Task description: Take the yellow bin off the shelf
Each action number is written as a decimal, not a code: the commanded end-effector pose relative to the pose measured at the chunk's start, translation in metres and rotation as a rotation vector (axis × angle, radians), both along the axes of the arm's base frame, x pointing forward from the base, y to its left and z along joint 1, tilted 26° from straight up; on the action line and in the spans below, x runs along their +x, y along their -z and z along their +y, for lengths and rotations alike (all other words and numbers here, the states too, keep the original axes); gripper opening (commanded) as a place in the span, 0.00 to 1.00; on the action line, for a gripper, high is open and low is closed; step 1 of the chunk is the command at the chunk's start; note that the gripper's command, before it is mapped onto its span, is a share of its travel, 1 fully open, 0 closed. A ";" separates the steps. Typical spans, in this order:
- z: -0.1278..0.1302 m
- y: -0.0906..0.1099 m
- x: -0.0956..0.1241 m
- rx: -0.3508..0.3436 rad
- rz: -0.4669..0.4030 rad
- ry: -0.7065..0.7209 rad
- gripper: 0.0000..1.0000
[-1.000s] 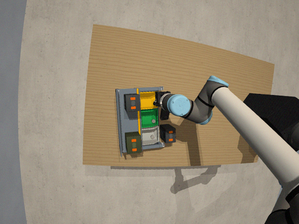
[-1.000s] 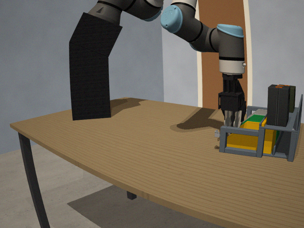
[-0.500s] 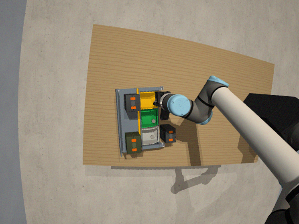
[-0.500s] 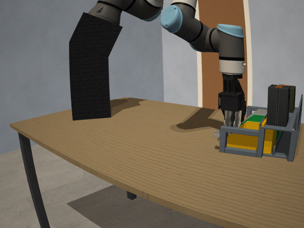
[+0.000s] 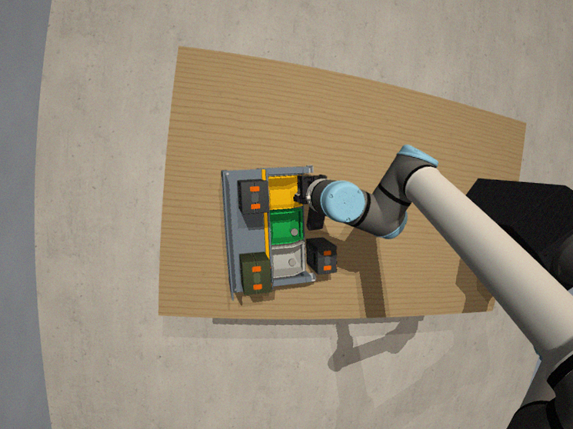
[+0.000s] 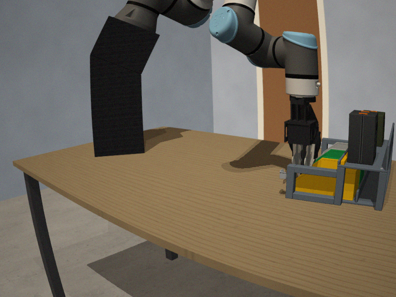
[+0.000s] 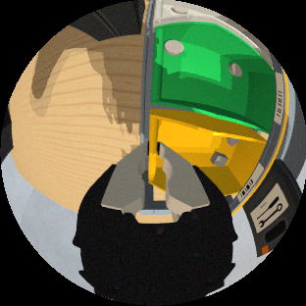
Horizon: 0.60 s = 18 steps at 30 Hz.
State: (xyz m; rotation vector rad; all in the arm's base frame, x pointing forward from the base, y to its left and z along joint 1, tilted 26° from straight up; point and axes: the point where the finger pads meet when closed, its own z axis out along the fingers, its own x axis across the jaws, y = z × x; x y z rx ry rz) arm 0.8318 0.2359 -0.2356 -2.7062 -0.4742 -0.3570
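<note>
The yellow open bin [image 5: 282, 191] [image 6: 314, 185] [image 7: 183, 134] sits upright at one end of the low grey shelf [image 5: 243, 236] [image 6: 340, 190], behind its front rail. Grey parts [image 7: 219, 158] lie inside the bin. My gripper [image 5: 301, 189] [image 6: 302, 166] [image 7: 153, 142] points down at the bin's front edge. It is shut on the bin's thin front wall, with one finger inside the bin and one outside. The fingertips are partly hidden by the shelf frame in the exterior view.
A green bin [image 5: 285, 224] [image 7: 211, 69] stands right beside the yellow one, then a white bin [image 5: 285, 264]. A dark case [image 5: 253, 196] [image 6: 361, 137] and an olive case [image 5: 256, 273] stand on the shelf top. Another dark case [image 5: 321, 256] stands on the table [image 5: 206, 122] before the shelf.
</note>
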 end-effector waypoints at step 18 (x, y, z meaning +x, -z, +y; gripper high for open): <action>-0.003 -0.007 -0.001 0.000 -0.001 0.000 0.00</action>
